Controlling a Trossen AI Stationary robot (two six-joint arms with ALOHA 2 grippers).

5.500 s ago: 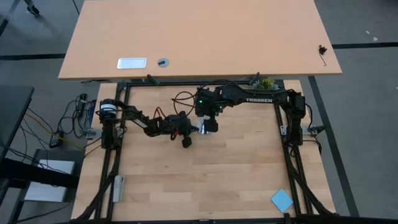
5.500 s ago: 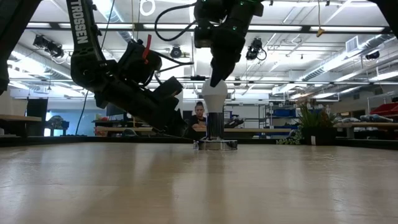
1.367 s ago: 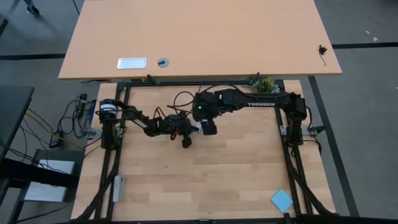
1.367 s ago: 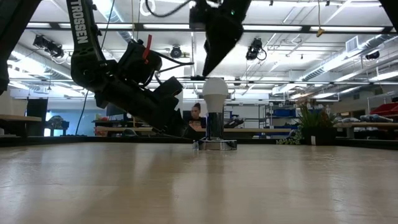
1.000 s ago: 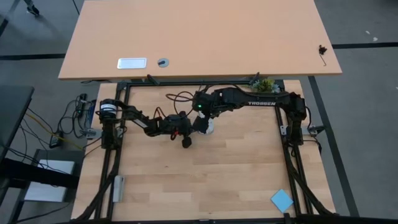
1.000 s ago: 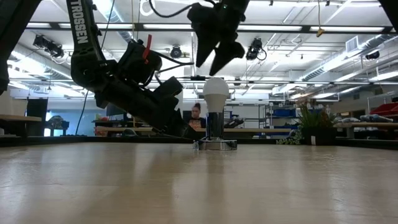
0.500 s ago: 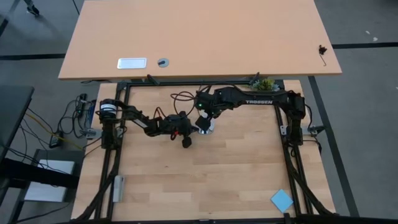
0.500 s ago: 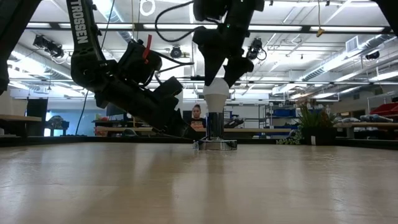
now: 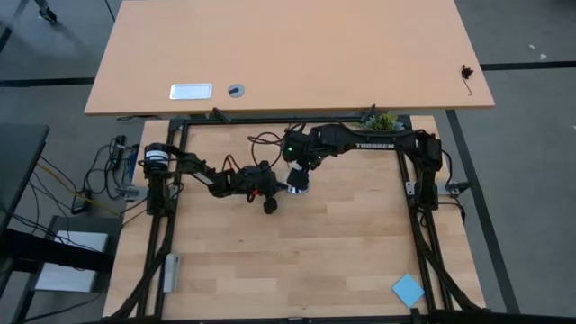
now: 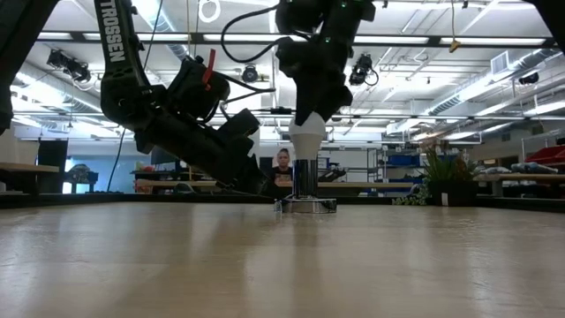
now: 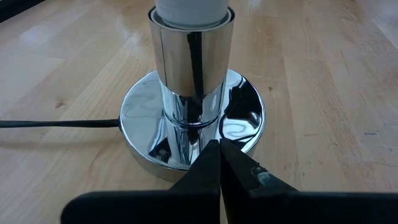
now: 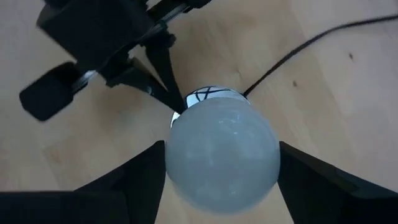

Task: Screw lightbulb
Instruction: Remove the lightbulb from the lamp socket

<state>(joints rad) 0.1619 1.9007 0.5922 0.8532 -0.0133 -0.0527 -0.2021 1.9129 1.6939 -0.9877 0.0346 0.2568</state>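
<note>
The white lightbulb [image 10: 307, 141] stands upright with its narrow end in a shiny silver socket [image 11: 193, 81]. The socket's round base [image 10: 305, 206] rests on the wooden table [image 9: 342, 252]. My right gripper [image 10: 309, 119] comes down over the bulb's round top [image 12: 221, 152] and is shut on it. My left gripper [image 11: 219, 149] reaches in low from the table's left, shut, with its tips at the socket base. A black cord [image 11: 56, 123] runs off from the base. My left gripper has its shut fingertips [image 11: 211, 163] on the near rim of the socket's round base [image 11: 186, 163], slanting down from the table's left; the base lies flat on the table. My right gripper pinches the bulb's round dome [image 12: 180, 155] between its two fingers, one on each side, pointing steeply down from above. The bulb stays upright in the socket.
A blue pad [image 9: 408, 289] lies at the table's near right corner. A big tan tabletop [image 9: 288, 54] stands beyond the far edge, with a small plant [image 9: 384, 120] at the frame's far rail. A person [image 10: 282, 168] sits in the room behind.
My right gripper has come down from above the bulb, its spread fingers passing over the dome, and has shut on it. The bulb and socket have stayed where they were.
</note>
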